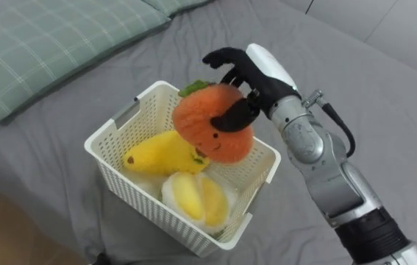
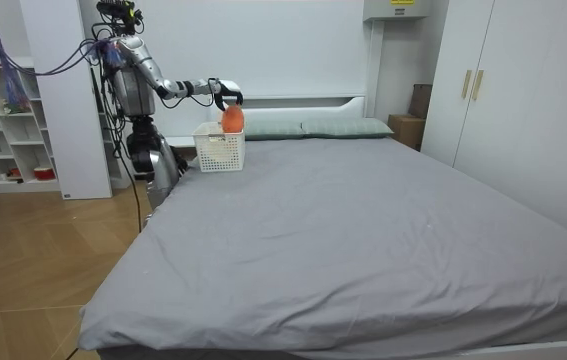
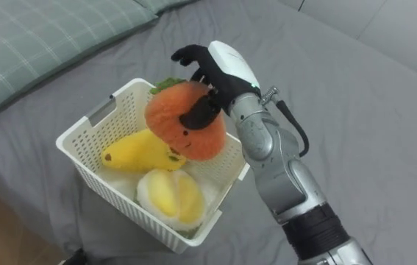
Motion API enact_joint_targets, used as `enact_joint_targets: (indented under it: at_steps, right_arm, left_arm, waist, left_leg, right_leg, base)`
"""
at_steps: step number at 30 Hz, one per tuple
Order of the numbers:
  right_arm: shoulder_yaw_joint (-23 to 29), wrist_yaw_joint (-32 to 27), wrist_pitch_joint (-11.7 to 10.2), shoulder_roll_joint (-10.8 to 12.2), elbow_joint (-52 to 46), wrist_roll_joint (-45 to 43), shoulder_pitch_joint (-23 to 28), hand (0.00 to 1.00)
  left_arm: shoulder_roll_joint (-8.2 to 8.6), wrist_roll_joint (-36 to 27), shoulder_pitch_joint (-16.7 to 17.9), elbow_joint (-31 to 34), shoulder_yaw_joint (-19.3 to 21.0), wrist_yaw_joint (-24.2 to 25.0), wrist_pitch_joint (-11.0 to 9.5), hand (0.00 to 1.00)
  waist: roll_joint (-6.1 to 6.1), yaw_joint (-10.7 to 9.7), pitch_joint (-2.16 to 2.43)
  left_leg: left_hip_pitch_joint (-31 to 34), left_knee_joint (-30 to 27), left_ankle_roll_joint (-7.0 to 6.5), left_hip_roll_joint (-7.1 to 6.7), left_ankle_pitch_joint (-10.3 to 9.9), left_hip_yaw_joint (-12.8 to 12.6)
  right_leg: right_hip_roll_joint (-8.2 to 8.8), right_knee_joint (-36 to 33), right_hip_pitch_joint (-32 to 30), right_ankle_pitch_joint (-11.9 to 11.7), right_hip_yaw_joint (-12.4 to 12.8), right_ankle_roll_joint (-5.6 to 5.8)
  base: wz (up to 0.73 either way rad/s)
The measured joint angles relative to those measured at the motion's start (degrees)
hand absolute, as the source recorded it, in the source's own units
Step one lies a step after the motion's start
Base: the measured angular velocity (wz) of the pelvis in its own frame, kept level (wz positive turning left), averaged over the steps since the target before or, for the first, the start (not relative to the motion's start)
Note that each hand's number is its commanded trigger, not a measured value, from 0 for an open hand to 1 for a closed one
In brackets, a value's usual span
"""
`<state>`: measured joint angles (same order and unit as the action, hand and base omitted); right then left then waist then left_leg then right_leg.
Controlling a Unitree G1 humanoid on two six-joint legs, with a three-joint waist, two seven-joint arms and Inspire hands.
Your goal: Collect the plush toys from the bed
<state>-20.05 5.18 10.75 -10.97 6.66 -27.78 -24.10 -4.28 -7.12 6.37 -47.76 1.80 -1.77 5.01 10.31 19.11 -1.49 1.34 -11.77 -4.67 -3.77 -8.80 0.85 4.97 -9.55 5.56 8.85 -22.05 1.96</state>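
Mid-frame, the right hand [image 1: 261,73] holds the orange plush fruit [image 1: 207,129] in curled fingers [image 1: 223,59] over the white basket [image 1: 142,200]; lower it inside before releasing.

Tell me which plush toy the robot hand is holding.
The round orange toy, gripped by the right robot hand over the basket; the yellow banana-shaped toy and the pale yellow toy lie inside it.

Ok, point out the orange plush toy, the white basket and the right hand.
orange plush toy [image 1: 201,125], left eye view, on its round body.
white basket [image 1: 145,202], left eye view, on its front wall.
right hand [image 1: 267,70], left eye view, on its back.
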Motion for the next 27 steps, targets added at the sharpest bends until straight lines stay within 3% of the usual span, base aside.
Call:
enact_joint_targets:
  at_steps: [24, 27]
  right_arm:
    - [1.21, 0.77, -0.14, -0.05, 2.03, 0.31, 0.62, 0.0]
    - [1.38, -0.16, -0.8, -0.11, 3.29, 0.77, 0.64, 0.0]
  left_arm:
    - [-0.76, 0.43, -0.07, 1.63, 0.15, -0.15, 0.03, 0.0]
    - [-0.9, -0.06, 0.12, 1.63, 0.14, -0.31, 0.03, 0.0]
  waist:
    - [-0.07, -0.38, -0.35]
    - [-0.15, -1.54, -0.35]
  left_leg:
    - [0.11, -0.08, 0.01, 0.0, 0.04, 0.02]
    - [0.08, -0.15, -0.02, -0.01, 0.23, 0.0]
  right_leg:
    - [-0.16, 0.02, -0.05, 0.0, 1.52, 0.0]
    - [-0.09, 0.0, 0.03, 0.0, 1.47, 0.0]
  base:
    - [0.0]
    - [0.0]
